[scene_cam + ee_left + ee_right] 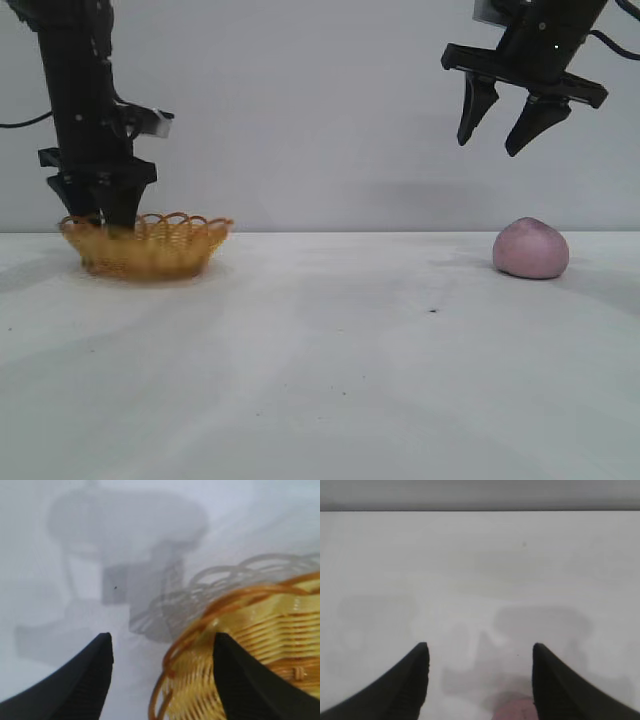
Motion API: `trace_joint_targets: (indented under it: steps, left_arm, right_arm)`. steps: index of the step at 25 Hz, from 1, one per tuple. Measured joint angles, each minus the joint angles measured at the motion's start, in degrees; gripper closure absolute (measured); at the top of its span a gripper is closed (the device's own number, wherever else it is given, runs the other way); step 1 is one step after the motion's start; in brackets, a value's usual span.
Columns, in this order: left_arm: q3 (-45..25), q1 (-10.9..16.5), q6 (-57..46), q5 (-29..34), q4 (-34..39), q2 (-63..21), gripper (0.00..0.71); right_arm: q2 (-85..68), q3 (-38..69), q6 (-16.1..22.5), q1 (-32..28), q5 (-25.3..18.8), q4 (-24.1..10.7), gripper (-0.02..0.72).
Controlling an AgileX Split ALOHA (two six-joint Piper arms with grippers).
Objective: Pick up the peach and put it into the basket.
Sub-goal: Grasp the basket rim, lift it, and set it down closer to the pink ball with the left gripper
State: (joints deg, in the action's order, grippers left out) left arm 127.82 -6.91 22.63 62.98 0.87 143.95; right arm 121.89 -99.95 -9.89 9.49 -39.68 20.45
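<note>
We start at the left gripper [103, 212], whose jaws stand spread and straddle the near end of the basket [150, 247]: in the left wrist view one finger [80, 680] sits outside over bare table and the other finger [247, 680] sits inside over the weave, with the looped rim passing between them. Whether either finger touches the rim we cannot tell. From the exterior view this gripper points steeply down and its tips dip behind the rim at the basket's left end.

The right gripper [502, 125] hangs high above the table [320, 360], jaws spread with nothing between them, tilted downward. The peach [531, 248] lies on the table below it and slightly to the right, well apart from the basket at the far side of the scene.

We count two grippers, one basket, one peach, and one small dark speck [433, 310] on the table between them.

The exterior view alone shows both task things together and the gap between them. The left wrist view shows the basket [260, 645] close up and its shadow on the table, but no peach. The right wrist view shows only a sliver of the peach [512, 711] at the frame's edge between the two fingers, and no basket.
</note>
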Motion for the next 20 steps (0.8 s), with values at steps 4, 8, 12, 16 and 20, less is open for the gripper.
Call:
trace_joint_targets:
  steps: [4, 8, 12, 16, 20]
  left_arm:
    - [0.87, 0.00, -0.12, -0.16, 0.26, -0.13, 0.634]
    - [1.11, 0.00, -0.12, 1.31, 0.16, -0.26, 0.626]
    - [2.54, 0.00, -1.62, 5.06, -2.52, -0.26, 0.652]
    - [2.84, 0.00, -9.88, 7.12, -7.19, -0.87, 0.652]
    - [2.84, 0.00, -17.30, 7.37, -10.25, -3.78, 0.710]
  right_arm:
    - [0.00, 0.00, 0.00, 0.00, 0.00, 0.00, 0.290]
    - [0.00, 0.00, 0.00, 0.00, 0.14, 0.00, 0.290]
    - [0.00, 0.00, 0.00, 0.00, 0.54, 0.00, 0.290]
    - [0.00, 0.00, 0.00, 0.00, 0.68, 0.00, 0.290]
    - [0.00, 0.00, 0.00, 0.00, 0.68, 0.00, 0.290]
